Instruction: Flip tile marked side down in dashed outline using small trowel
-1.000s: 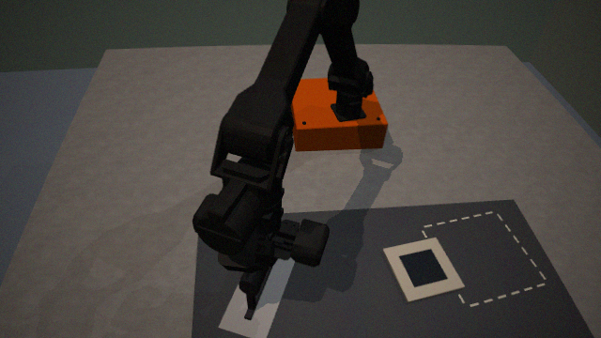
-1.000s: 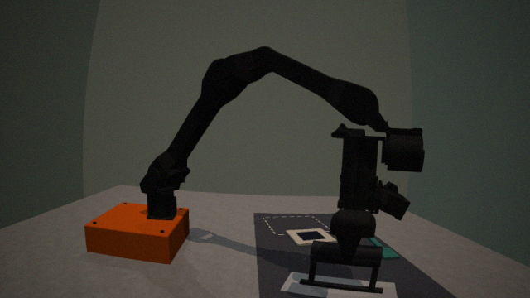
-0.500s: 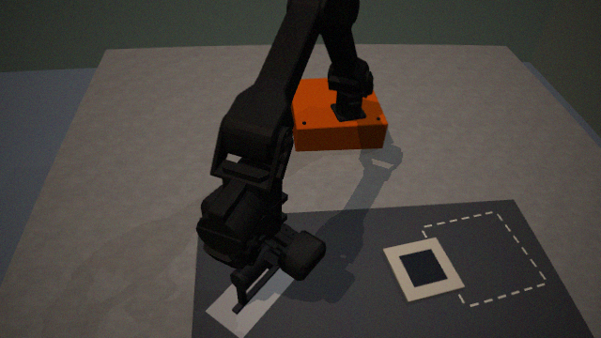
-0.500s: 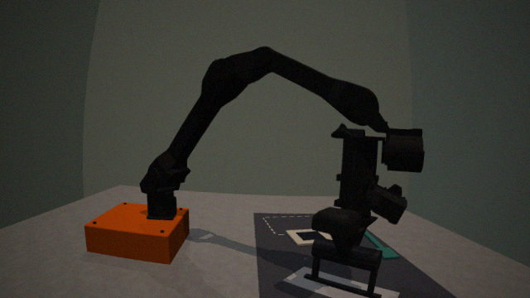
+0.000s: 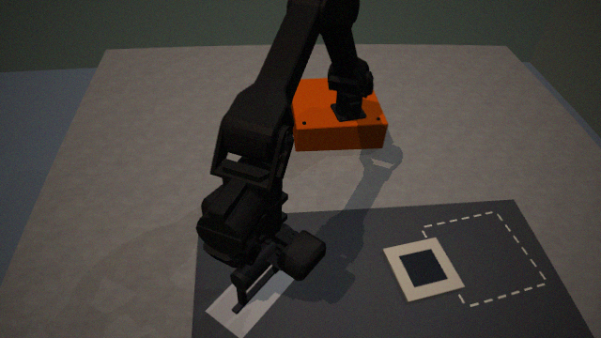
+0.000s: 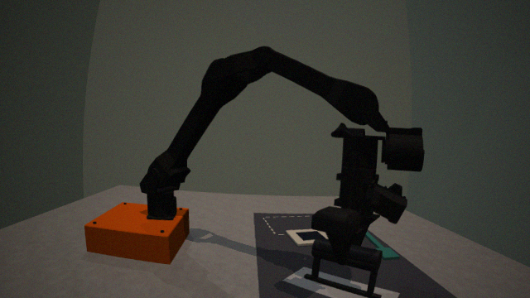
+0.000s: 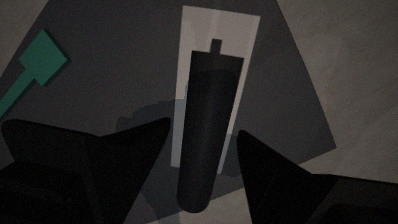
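I watch a broad desk (image 5: pixel 141 117) (image 6: pixel 124 277) (image 7: pixel 345 75) with a dark mat (image 5: pixel 357 324) (image 6: pixel 267 244) (image 7: pixel 125 60) across part of it. The black arm (image 5: pixel 282 66) (image 6: pixel 298 74) arches out from its orange base block (image 5: pixel 338 138) (image 6: pixel 124 244) and bends down over the mat. The dashed outline (image 5: pixel 545 284) (image 6: pixel 269 223) is well apart from my end effector (image 5: pixel 263 274) (image 6: pixel 345 254) (image 7: pixel 205 126). Below the arm is the trowel (image 5: pixel 223 310) (image 6: pixel 306 276) (image 7: pixel 220 25), its pale blade low over the mat, dark handle uppermost; I can't tell whether the blade touches down. My fingers stand apart on either side of that handle, clamped on nothing. The tile (image 5: pixel 394 263) (image 6: pixel 294 236) lies flat, marked side up, overlapping one side of the outline, mostly outside it. Smaller still, a teal piece (image 6: pixel 389 252) (image 7: pixel 43 57) lies on the mat.
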